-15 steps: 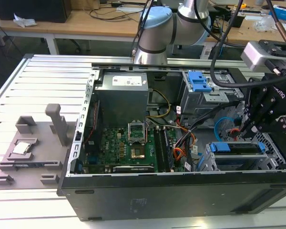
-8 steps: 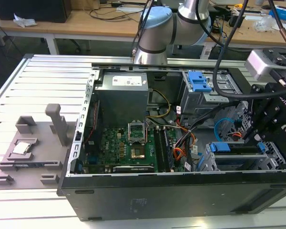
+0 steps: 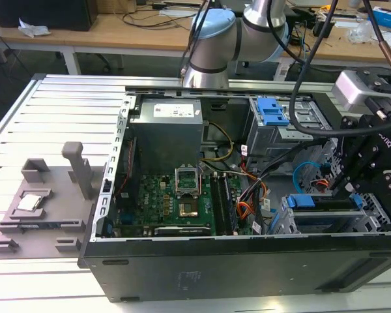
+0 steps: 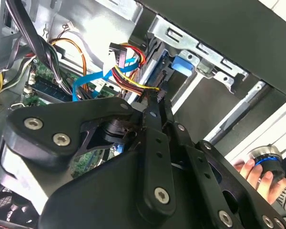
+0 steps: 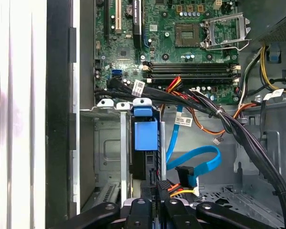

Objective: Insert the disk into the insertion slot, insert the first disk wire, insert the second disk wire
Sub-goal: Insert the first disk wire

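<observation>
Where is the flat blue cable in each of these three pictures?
Exterior view: the blue cable loops inside the case, to the exterior view's right of the green circuit board.
Second wrist view: the cable runs between the green circuit board and the hand.
First wrist view: it curls beside the hand, which grips a disk wire.
Shared landmark: the green circuit board.

the disk shows both its blue carrier ends and the dark edge between them, inside the insertion slot. the gripper covers the plug of the disk wire it pinches. a hand is cut off by the second wrist view's edge.
</observation>
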You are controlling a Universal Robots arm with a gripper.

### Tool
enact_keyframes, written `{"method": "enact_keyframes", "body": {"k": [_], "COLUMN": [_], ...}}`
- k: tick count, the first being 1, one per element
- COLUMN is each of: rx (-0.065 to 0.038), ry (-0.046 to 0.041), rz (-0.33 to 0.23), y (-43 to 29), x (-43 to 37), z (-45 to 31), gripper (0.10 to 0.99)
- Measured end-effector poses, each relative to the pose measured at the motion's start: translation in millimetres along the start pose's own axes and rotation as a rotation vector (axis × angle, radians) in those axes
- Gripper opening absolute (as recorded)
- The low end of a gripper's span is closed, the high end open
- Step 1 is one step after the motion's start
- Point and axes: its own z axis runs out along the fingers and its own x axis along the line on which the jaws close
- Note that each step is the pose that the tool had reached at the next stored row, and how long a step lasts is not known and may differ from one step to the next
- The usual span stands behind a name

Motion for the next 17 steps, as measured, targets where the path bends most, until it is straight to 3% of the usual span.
{"method": "enact_keyframes", "body": {"k": [17], "rx": [0.000], "ry": [-0.0007], "rz": [0.000], "y": [-4.8], "x": [-0.4], "z": [12.4], "gripper": [0.165]}}
